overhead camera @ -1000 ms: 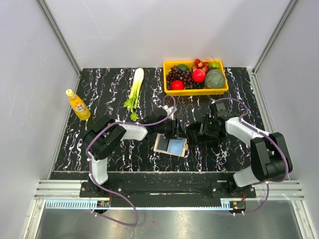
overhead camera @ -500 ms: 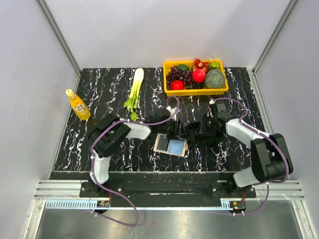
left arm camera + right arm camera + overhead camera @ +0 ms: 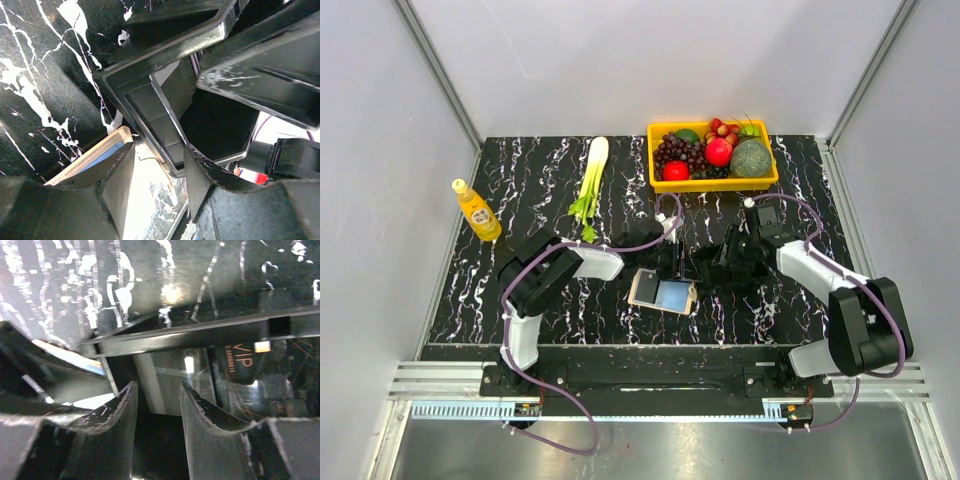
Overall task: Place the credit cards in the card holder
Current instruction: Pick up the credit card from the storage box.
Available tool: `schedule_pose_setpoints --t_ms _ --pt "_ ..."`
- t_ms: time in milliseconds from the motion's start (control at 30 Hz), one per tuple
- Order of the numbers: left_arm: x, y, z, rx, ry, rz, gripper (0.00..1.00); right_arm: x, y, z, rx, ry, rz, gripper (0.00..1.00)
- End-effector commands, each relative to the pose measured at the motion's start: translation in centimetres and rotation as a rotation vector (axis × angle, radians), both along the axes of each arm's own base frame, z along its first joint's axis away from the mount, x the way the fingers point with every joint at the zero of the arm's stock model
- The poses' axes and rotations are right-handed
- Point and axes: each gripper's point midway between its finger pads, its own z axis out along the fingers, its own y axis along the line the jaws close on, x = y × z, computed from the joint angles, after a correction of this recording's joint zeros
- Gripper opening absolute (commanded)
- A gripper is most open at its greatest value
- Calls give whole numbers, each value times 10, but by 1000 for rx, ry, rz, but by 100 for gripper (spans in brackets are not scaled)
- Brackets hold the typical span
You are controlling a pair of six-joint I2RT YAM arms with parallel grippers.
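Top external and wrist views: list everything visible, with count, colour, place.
table: one, black, white-veined, under everything
bottle: one, yellow, left edge
celery: one, green-white, far left-centre
basket: one, yellow, far edge
fruit: several, red, green, purple, in basket
card holder: one, beige, open, centre
card: one seen, black, VIP lettering, before right fingers
left fingers: pair, black, at card holder's far edge
right fingers: pair, black, right of card holder

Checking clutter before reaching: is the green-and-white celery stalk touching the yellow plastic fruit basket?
Apart. Top view shows bare black marble table between celery stalk and basket.
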Motion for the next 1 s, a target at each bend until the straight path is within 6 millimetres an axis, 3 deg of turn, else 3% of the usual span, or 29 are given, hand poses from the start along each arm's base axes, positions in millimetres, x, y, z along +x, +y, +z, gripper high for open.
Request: schedule_pose_setpoints --t_ms 0,167,333,633,800,900,967 --pt "4 -11 17 -53 -39 -31 48 1 -16 -21 -102 48 -27 46" --pt "3 -10 15 -49 -37 -30 47 -1 -7 -28 -50 64 -10 50" --pt "3 -13 17 -56 -39 -35 46 -4 10 -29 36 80 42 47" --pt "4 -14 18 -58 -38 -35 46 1 27 8 148 -26 82 40" --pt "3 -15 19 -57 -41 -37 46 2 26 25 159 -83 76 37" --pt "3 -14 18 -55 -39 -37 45 0 26 25 157 -78 86 33" --pt "3 -14 19 -56 -41 -35 45 3 7 12 53 -47 14 43"
